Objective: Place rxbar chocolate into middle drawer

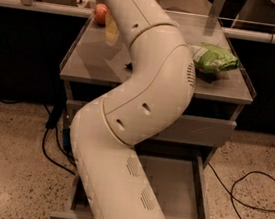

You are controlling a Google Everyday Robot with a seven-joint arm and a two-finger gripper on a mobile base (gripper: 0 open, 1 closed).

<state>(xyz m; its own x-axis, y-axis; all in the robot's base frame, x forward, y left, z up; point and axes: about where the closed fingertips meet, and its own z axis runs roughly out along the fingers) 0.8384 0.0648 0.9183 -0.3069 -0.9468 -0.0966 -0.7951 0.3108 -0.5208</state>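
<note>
My pale arm [144, 97] sweeps up through the middle of the view and hides much of the grey cabinet top [88, 59]. Only a yellowish part of the gripper [110, 31] shows at the arm's left edge, above the cabinet top and just below the apple. A dark sliver of the rxbar chocolate [128, 66] lies on the top against the arm's edge, with the rest hidden behind the arm. It sits right of and below the gripper, apart from it. Low down, a drawer [202, 195] stands pulled open beneath a closed drawer front [202, 131].
A red apple [101, 12] sits at the back left of the cabinet top. A puffy green chip bag [214, 58] lies at the right. Black cables run over the speckled floor at the left [52, 145] and right [247, 191]. Dark counters stand behind.
</note>
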